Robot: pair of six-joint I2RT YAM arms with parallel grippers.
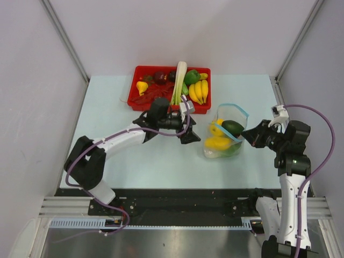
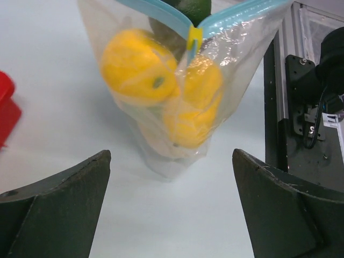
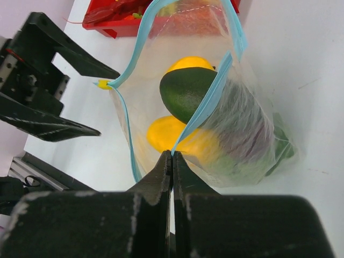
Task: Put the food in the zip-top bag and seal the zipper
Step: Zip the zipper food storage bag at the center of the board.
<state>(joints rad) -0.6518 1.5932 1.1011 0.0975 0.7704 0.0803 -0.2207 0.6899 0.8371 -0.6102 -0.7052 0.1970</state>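
Note:
The clear zip-top bag (image 1: 224, 137) stands on the table right of centre, its blue zipper (image 1: 232, 107) gaping open. Inside are yellow fruit (image 1: 216, 142), a dark green avocado-like piece (image 1: 233, 128) and green and purple pieces. My right gripper (image 3: 172, 155) is shut on the bag's blue zipper edge (image 3: 207, 102) at its near side. My left gripper (image 1: 189, 127) is open and empty, just left of the bag; its view shows the bag (image 2: 166, 86) ahead between the fingers, with a yellow slider tab (image 2: 194, 38) on the zipper.
The red tray (image 1: 141, 72) at the back centre holds bananas (image 1: 198, 90), a green pepper, a leek, a small yellow fruit and dark red pieces. The table's right edge and frame rail (image 1: 279, 97) run close behind my right gripper.

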